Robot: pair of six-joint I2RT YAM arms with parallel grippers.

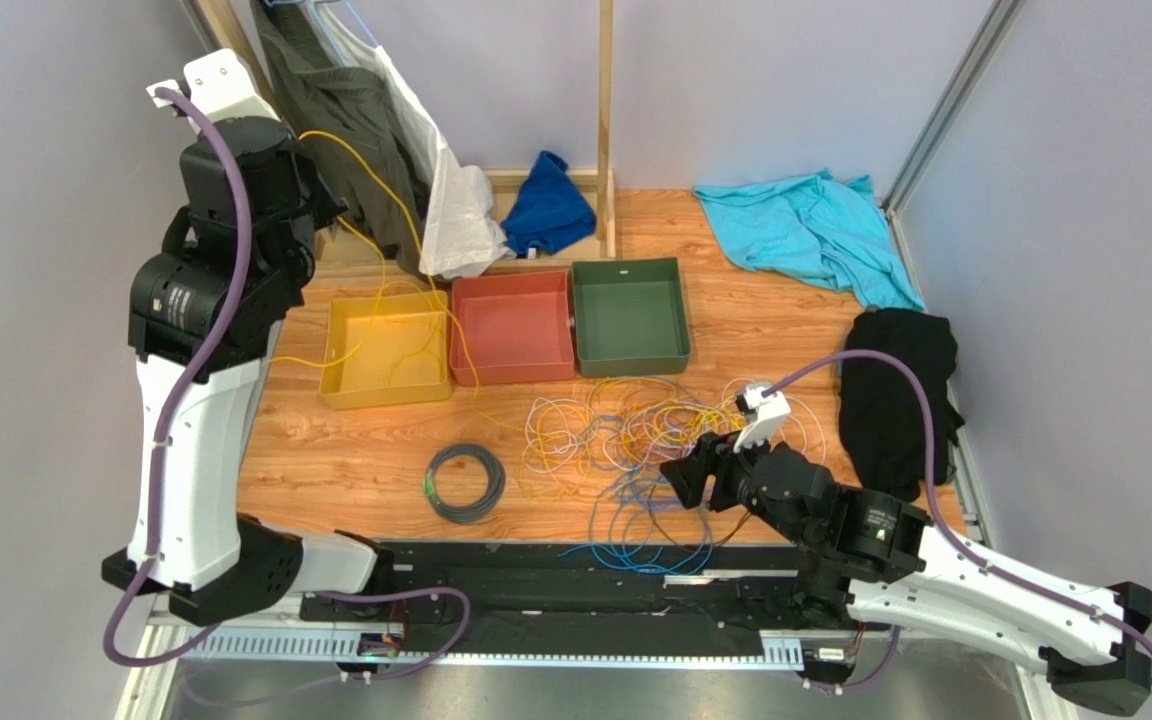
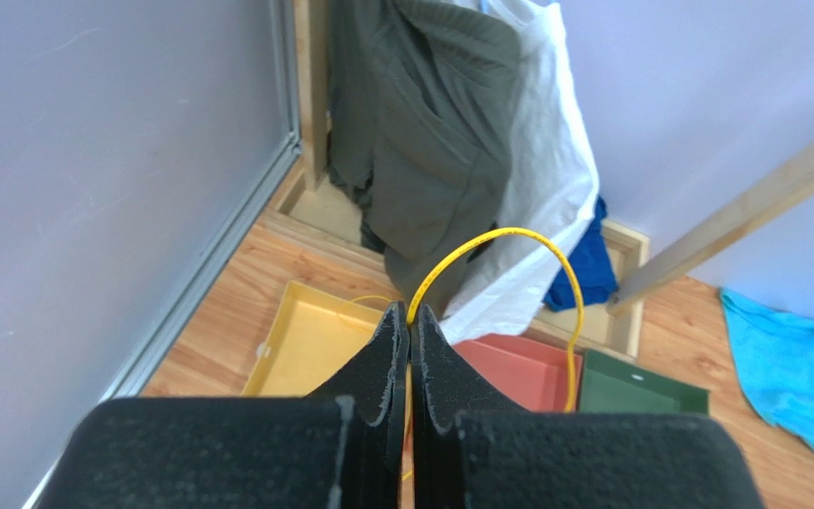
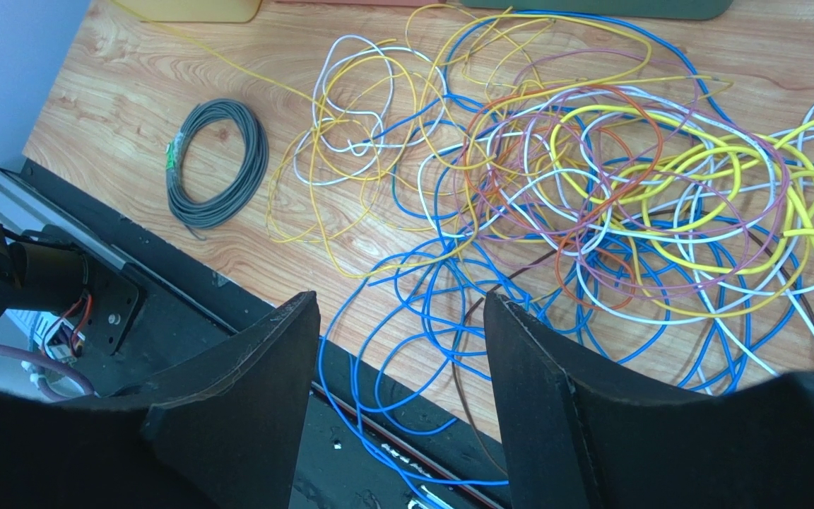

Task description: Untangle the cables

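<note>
A tangle of thin yellow, blue, white-grey and orange cables [image 1: 642, 435] lies on the wooden table; it fills the right wrist view [image 3: 592, 191]. A small dark coil with a green tag [image 1: 465, 482] lies apart to its left, also in the right wrist view [image 3: 215, 159]. My left gripper [image 2: 409, 314] is raised high at the far left [image 1: 301, 158], shut on a yellow cable [image 2: 507, 235]. That cable [image 1: 372, 173] arcs down towards the yellow tray [image 1: 387, 399]. My right gripper [image 3: 401, 350] is open and empty, low over blue loops at the tangle's near edge [image 1: 683, 477].
A red tray [image 1: 515, 323] and a green tray [image 1: 630, 315] stand beside the yellow one. Hanging clothes and a white bag [image 1: 455, 210], a blue cloth [image 1: 549, 203], a wooden post [image 1: 606, 120], a turquoise cloth [image 1: 808, 225] and a black cloth [image 1: 898, 390] lie around. A black rail [image 1: 567, 578] runs along the near edge.
</note>
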